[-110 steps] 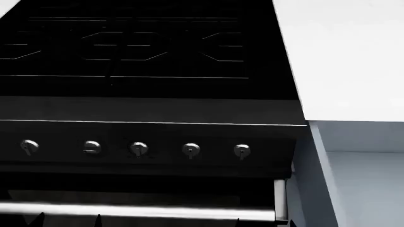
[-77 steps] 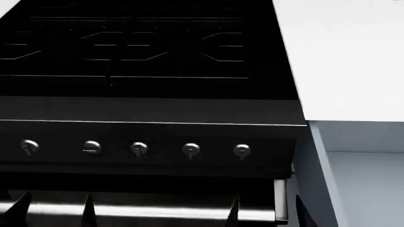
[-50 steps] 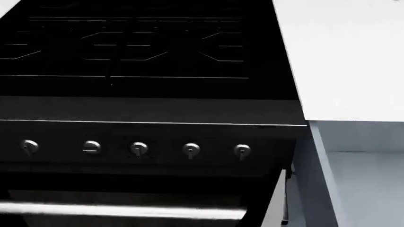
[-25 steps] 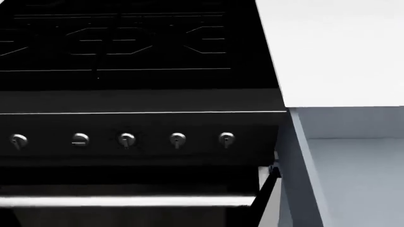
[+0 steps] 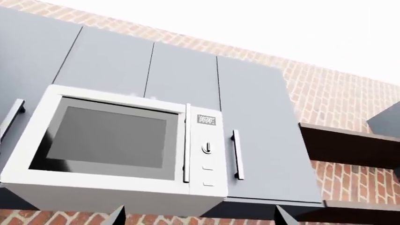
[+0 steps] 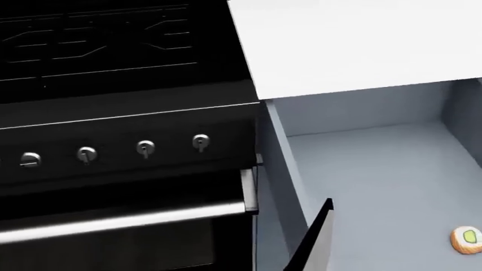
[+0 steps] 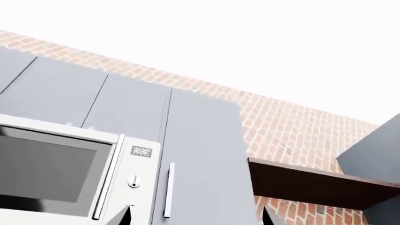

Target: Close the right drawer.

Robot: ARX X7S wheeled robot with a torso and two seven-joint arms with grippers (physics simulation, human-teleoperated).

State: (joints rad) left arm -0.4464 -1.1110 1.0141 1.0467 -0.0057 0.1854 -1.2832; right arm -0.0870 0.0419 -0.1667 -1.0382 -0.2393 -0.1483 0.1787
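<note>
In the head view the right drawer (image 6: 376, 169) stands pulled out under the white countertop (image 6: 354, 39), its blue-grey floor and tall walls showing. Its front and handle lie below the frame. One pointed gripper finger (image 6: 318, 237) rises just inside the drawer's left wall; I cannot tell which arm it belongs to. My left gripper (image 5: 200, 218) is open, its two tips wide apart and aimed up at a microwave (image 5: 112, 150), holding nothing. My right gripper (image 7: 196, 218) is open too, tips spread over a grey wall cabinet door (image 7: 206, 164).
A black stove (image 6: 113, 51) with a row of knobs (image 6: 143, 148) and an oven door bar (image 6: 121, 220) adjoins the drawer's left side. A small sushi roll (image 6: 466, 239) lies on the drawer floor. Brick wall and dark shelves (image 7: 312, 185) are overhead.
The head view has swung right: the stove slid toward the left and the drawer's inside, with the sushi roll, came into view. The finger stays low in the picture.
</note>
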